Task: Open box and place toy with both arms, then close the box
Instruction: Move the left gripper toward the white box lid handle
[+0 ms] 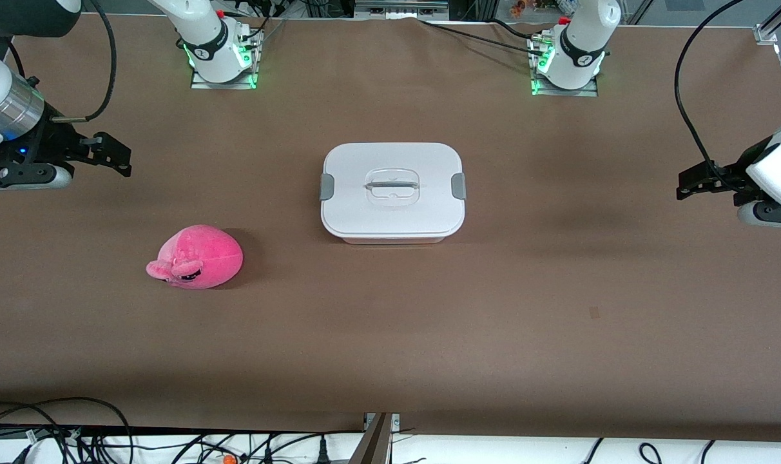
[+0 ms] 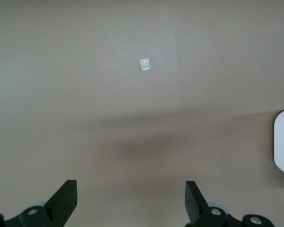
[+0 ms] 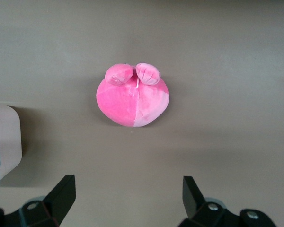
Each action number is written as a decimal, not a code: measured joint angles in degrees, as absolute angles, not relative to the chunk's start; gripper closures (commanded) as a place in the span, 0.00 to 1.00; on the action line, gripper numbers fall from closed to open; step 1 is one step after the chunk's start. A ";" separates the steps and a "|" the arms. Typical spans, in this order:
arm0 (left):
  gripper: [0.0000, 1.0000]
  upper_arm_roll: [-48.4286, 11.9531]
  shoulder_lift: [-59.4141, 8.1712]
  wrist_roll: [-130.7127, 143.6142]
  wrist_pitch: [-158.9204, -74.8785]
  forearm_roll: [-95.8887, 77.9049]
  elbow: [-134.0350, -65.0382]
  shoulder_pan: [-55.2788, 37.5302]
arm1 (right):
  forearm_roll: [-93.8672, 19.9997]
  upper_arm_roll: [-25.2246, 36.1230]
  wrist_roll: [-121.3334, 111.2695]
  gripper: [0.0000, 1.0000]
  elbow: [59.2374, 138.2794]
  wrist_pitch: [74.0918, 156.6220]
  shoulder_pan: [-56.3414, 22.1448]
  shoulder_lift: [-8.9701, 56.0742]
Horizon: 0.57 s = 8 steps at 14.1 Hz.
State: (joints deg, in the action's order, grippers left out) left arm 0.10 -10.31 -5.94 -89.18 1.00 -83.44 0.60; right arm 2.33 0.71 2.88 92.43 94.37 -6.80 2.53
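Mid-table sits the box (image 1: pixel 392 192) — lid on, both clips seemingly down, contents hidden. Nearer the camera, toward the right arm's end, lies the toy (image 1: pixel 197 256). Left gripper (image 1: pixel 693 183) and right gripper (image 1: pixel 112 154) hover at their table ends — fingers apart, empty.

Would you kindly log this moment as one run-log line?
box: lid on | toy: on table, nearer camera | left gripper: open, waiting | right gripper: open, waiting
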 measured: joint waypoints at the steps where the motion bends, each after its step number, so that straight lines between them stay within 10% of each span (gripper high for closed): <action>1: 0.00 0.09 -10.35 -5.94 -89.17 1.00 -83.41 0.60 | 2.33 0.71 2.88 0.00 92.42 94.31 -6.88 2.53; 8: 0.00 -0.69 -10.70 -5.95 -89.18 0.96 -83.31 -0.11 | 2.29 0.71 2.88 0.00 92.33 94.27 -6.92 2.53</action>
State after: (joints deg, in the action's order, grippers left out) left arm -0.69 -10.70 -5.95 -89.18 0.96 -83.31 -0.11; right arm 2.29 0.71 2.88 92.33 94.27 -6.92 2.53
